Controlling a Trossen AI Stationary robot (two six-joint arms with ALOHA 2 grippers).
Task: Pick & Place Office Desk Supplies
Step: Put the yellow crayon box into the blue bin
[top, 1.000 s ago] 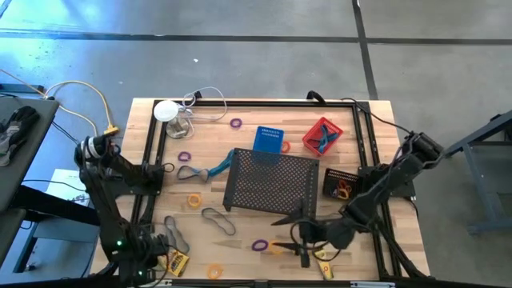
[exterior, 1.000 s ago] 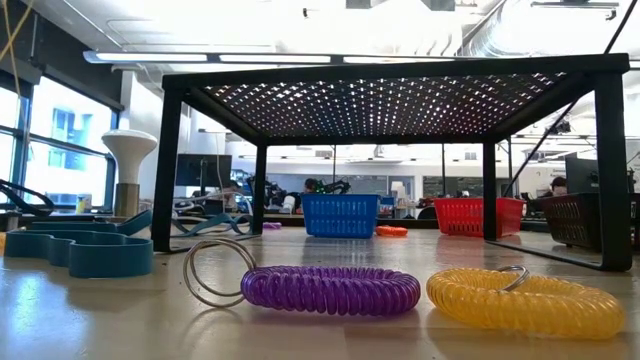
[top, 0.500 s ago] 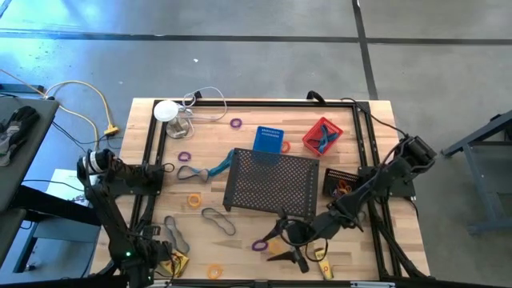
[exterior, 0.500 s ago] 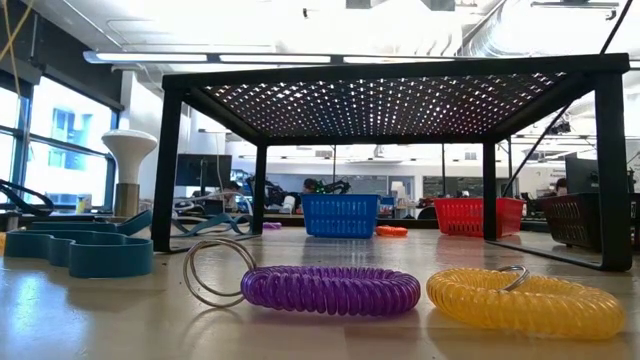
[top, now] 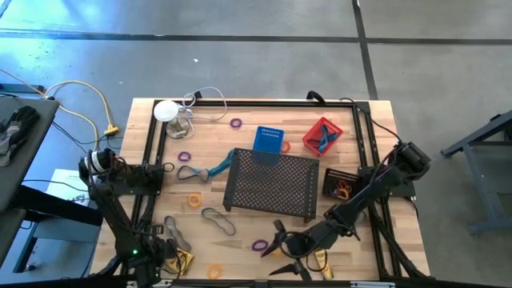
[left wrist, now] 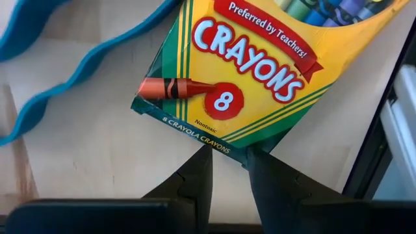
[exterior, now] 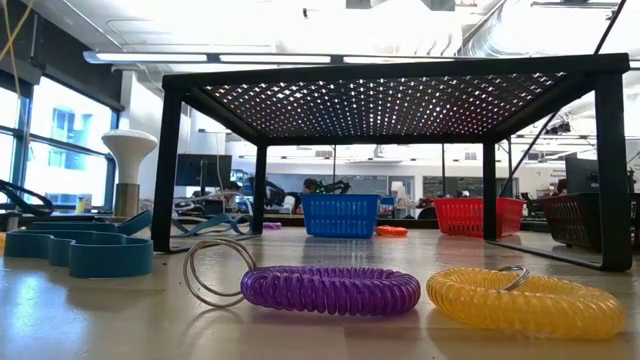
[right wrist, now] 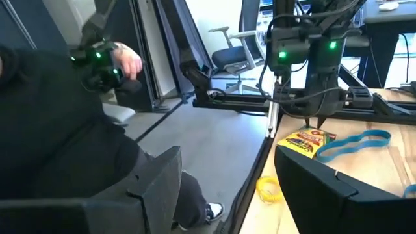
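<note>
Movement is on your right arm: within the last second its right claw (top: 282, 250) has swung toward the near edge of the counter (top: 352, 144), and it is now held nearly level, part open and empty, high above the wood near the purple coil ring (top: 258, 246). I judge it is lining up on that ring or on the yellow-orange coil ring (exterior: 525, 303) beside it. Neither has been lifted; both lie flat on the wood in the low view.

Your left claw (left wrist: 227, 153) has come down a little. It sits at the near left corner, at the lower corner of the crayon box (left wrist: 260, 71). You cannot tell from these views whether it grips the box or only touches it. The box is yellow and green, lying flat, printed with one orange crayon and an "8". A blue wavy band lies close by.
</note>
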